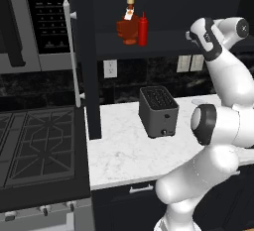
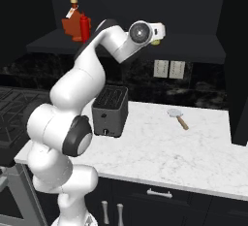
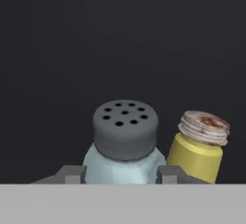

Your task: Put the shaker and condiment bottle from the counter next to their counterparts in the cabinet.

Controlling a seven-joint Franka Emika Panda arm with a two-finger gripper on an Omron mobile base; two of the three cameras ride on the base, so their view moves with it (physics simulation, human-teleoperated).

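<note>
On the left of the cabinet (image 1: pixel 92 51) shelf, the red condiment bottle (image 1: pixel 143 28) already stands just beside the squat amber bottle (image 1: pixel 129 26), so that half of the task looks done. Below, a dark toaster (image 1: pixel 158 111) sits on the counter (image 1: pixel 124 150), and a small utensil (image 2: pixel 178 117) lies farther right.

Up at the right end of the shelf, the gripper (image 3: pixel 123 172) clamps the shaker (image 3: pixel 124 143), one fingertip (image 3: pixel 72 174) on each side of its pale blue-grey translucent body, just under the dark grey cap pierced with holes. It is probably light and rigid, with smooth walls that could slip, so a hold low on the body below the cap seems soundest. The yellow shaker (image 3: pixel 198 151) with its worn grey cap stands just beside it on the right, leaning slightly in the hand view.
</note>
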